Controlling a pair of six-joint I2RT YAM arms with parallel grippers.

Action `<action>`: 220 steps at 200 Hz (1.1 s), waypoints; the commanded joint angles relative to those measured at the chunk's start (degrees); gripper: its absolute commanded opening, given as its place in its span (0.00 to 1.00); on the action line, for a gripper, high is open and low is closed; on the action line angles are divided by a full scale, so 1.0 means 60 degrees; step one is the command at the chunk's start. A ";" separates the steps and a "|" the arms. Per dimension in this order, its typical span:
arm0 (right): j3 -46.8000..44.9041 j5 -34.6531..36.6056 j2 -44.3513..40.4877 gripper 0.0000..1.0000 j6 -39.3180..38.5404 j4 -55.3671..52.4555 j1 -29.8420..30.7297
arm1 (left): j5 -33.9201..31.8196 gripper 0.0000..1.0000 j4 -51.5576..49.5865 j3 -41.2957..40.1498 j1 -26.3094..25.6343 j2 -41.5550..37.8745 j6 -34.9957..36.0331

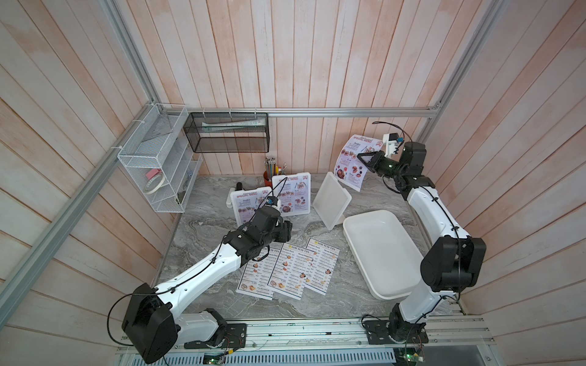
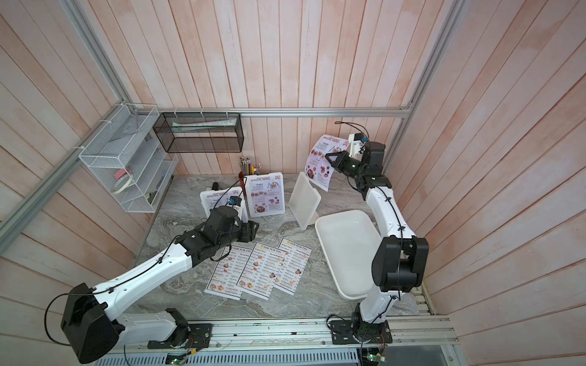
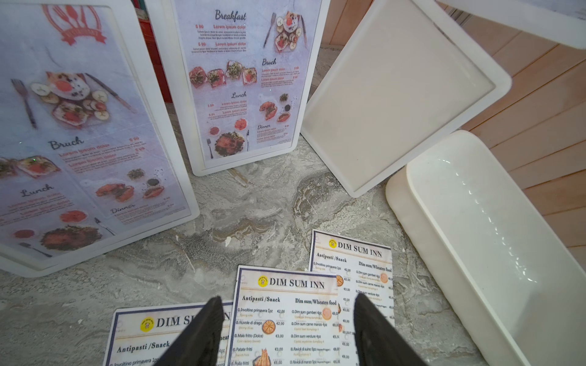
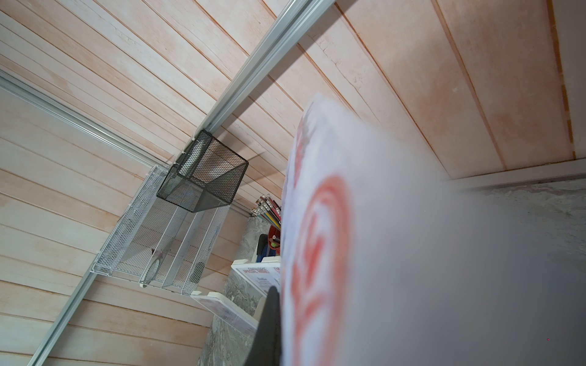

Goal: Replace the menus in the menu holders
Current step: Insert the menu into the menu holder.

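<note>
Three white "DIM SUM INN" menus [image 1: 288,269] lie overlapping on the marble table, and my left gripper [image 3: 288,299] hovers open high above their back edge. Two menu holders [image 1: 250,202] [image 1: 293,193] stand behind with lilac "SPECIAL MENU" sheets inside. A third holder [image 1: 331,199], empty, leans tilted to their right and also shows in the left wrist view [image 3: 396,95]. My right gripper [image 1: 361,157] is raised at the back right, shut on a third lilac menu [image 1: 350,163] that hangs in the air. That sheet [image 4: 348,237] covers about the right half of the right wrist view.
A large shallow white tray [image 1: 387,250] sits under the right arm. A cup of pencils [image 1: 269,172] stands behind the holders. A white wire rack [image 1: 155,164] and a black mesh basket [image 1: 226,133] hang on the back-left walls.
</note>
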 commanded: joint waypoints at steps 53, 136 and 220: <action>-0.0217 -0.0226 -0.0305 0.00 -0.0050 0.0096 -0.0081 | -0.0069 0.67 0.0111 0.0173 -0.0054 0.0092 0.0031; -0.0377 -0.0393 -0.0466 0.00 0.0195 0.0345 -0.0168 | -0.0103 0.67 0.0067 0.0115 -0.0056 0.0050 -0.0031; -0.0786 0.0309 -0.1909 0.00 -0.0358 -0.0681 -0.0259 | -0.0055 0.67 0.0155 0.0180 -0.0087 0.0179 -0.0021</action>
